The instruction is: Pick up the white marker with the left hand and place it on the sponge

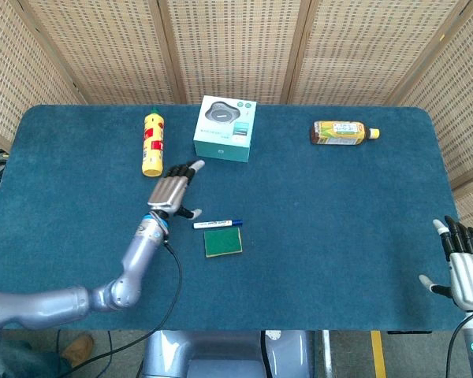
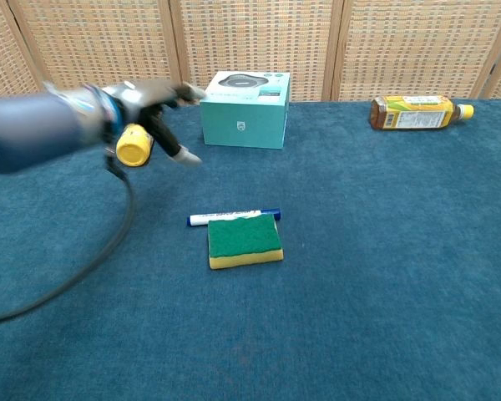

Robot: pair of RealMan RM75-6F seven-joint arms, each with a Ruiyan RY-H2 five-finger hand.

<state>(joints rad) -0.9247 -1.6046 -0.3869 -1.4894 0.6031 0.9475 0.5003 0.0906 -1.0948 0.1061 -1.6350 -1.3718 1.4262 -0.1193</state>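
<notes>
The white marker [image 1: 217, 224] [image 2: 233, 217] with a blue cap lies flat along the far edge of the sponge [image 1: 223, 242] [image 2: 245, 242], touching or just overlapping that edge. The sponge is green on top and yellow beneath. My left hand [image 1: 173, 190] [image 2: 154, 117] is raised to the left of both, fingers spread, holding nothing. My right hand [image 1: 465, 268] hangs open at the table's near right corner, seen only in the head view.
A teal box [image 1: 225, 128] [image 2: 245, 109] stands at the back centre. A yellow bottle [image 1: 152, 142] [image 2: 138, 132] lies at the back left, close to my left hand. An amber drink bottle [image 1: 344, 132] [image 2: 416, 112] lies at the back right.
</notes>
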